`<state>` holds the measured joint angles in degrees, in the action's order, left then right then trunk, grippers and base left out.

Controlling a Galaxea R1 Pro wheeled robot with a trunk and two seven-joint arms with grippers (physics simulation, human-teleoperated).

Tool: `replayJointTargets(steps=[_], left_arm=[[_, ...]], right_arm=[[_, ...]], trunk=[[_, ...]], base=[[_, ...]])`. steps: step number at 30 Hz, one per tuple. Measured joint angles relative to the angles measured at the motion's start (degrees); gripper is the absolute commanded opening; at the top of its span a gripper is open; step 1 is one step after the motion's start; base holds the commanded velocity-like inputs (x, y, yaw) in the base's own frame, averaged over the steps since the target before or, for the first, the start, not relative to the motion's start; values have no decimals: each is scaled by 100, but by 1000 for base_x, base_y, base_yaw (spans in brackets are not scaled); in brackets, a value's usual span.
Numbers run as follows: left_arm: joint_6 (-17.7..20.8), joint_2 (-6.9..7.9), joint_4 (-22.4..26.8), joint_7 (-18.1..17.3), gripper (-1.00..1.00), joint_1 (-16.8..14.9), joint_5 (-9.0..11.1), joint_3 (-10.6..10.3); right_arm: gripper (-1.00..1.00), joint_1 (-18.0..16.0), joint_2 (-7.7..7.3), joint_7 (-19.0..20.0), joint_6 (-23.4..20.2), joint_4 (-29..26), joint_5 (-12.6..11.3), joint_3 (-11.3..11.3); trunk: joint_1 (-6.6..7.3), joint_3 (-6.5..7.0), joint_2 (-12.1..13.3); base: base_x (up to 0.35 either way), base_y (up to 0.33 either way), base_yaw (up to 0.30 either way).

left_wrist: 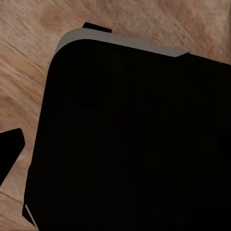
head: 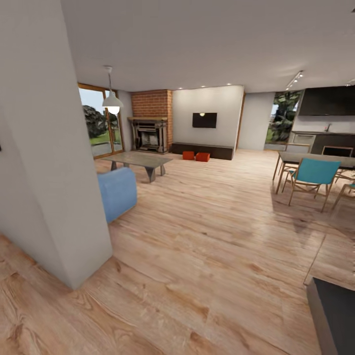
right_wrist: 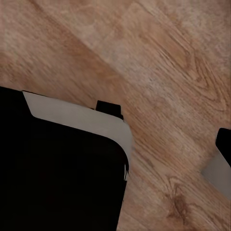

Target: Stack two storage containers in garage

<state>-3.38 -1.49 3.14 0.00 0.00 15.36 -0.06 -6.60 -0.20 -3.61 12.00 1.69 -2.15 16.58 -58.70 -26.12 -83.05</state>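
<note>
Two orange-red storage containers (head: pixel 188 155) (head: pixel 202 157) sit side by side on the light wood plank floor at the far end of the living room. They stand just in front of the long low dark bench (head: pixel 202 150), under the black wall screen (head: pixel 204 120). Both are far from me and look small. My left gripper (left_wrist: pixel 115 149) hangs over my black base, with one dark finger (left_wrist: pixel 10 147) at the picture's edge. On my right gripper (right_wrist: pixel 115 154), one finger (right_wrist: pixel 222 156) also sits at the edge, above wood floor. Nothing is held.
A white wall corner (head: pixel 54 172) stands close on my left, with a blue seat (head: pixel 117 192) and a low grey table (head: pixel 139 160) beyond it. The brick fireplace (head: pixel 150 125) is at the back left. A dining table with teal chairs (head: pixel 310 177) is on the right. A dark unit (head: pixel 335 310) is near right.
</note>
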Motion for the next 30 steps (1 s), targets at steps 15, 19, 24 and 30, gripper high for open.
replayJointTargets(steps=[15,19,24,30], left_arm=[[-20,0,-2,0,100,0,-1,0],[-13,0,0,0,100,0,-2,0],[-8,0,-2,0,100,0,-2,0],[-8,0,-1,0,100,0,-2,0]], right_arm=[[100,0,0,-2,0,0,5,0],[100,0,0,-2,0,1,5,0],[100,-1,1,-2,0,-1,6,0],[100,-1,0,-2,0,1,3,0]], trunk=[[0,0,0],[0,0,0],[0,0,0],[0,0,0]], base=[[320,69,-244],[322,0,-244],[322,0,-243],[322,0,-243]])
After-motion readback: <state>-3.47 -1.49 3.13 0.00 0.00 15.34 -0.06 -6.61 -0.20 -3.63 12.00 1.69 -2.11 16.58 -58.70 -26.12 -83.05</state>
